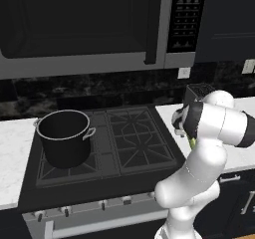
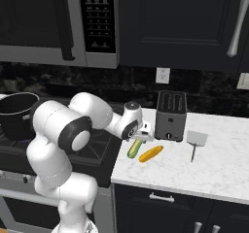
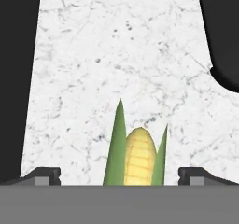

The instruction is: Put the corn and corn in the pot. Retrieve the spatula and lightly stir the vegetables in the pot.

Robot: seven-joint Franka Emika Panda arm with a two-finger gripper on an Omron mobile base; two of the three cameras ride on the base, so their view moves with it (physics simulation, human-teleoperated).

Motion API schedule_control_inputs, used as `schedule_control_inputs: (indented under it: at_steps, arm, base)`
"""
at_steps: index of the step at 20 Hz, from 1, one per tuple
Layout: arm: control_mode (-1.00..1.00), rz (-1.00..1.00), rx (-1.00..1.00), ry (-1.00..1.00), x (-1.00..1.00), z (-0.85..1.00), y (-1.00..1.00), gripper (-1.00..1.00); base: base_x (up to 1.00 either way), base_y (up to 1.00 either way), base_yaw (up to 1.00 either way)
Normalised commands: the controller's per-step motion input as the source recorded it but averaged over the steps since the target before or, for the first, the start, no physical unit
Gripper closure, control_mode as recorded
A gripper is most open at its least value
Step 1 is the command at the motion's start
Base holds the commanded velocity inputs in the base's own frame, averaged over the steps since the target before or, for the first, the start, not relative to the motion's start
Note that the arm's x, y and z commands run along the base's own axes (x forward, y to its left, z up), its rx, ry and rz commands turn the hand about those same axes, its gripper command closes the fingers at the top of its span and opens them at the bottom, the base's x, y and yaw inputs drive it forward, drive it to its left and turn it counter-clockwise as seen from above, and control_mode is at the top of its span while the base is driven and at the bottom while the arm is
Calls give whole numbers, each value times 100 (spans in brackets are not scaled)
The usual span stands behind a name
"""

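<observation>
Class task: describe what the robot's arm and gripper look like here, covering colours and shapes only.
The arm is built of rounded glossy white segments with dark bands and round dark caps at the joints. The gripper has two small dark, blocky fingertips. No cables or markings are visible.

Kitchen: stove (image 1: 124, 138), microwave (image 1: 84, 24), toaster (image 2: 170, 115), seemingly domestic

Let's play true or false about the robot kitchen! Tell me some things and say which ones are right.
1. The pot sits on the stove. True.
2. Both corn cobs are already in the pot. False: the husked corn and the bare corn lie on the counter.
3. The gripper is open, with the husked corn between its fingertips. True.
4. The spatula is inside the pot. False: it lies on the counter, right of the toaster.
5. The toaster stands on the stove. False: it stands on the counter.
</observation>
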Motion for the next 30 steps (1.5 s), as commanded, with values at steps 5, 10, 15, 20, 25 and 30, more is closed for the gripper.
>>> schedule_control_inputs:
  at_steps: [5, 10, 15, 20, 25, 30]
  arm:
    - [-100, -2, 0, 0, 5, -24, -15, -100]
    - [-100, -3, 0, 1, 0, -25, -13, 100]
    - [-100, 0, 0, -2, -7, -5, 0, 100]
    - [-100, 0, 0, -22, -51, 61, 13, 100]
    - [-100, 0, 0, -27, -69, 100, 49, 100]
    - [-100, 5, 0, -17, -53, 100, 95, 100]
  base:
    - [0, 0, 0]
    - [0, 0, 0]
    - [0, 0, 0]
    - [0, 0, 0]
    - [0, 0, 0]
    - [0, 0, 0]
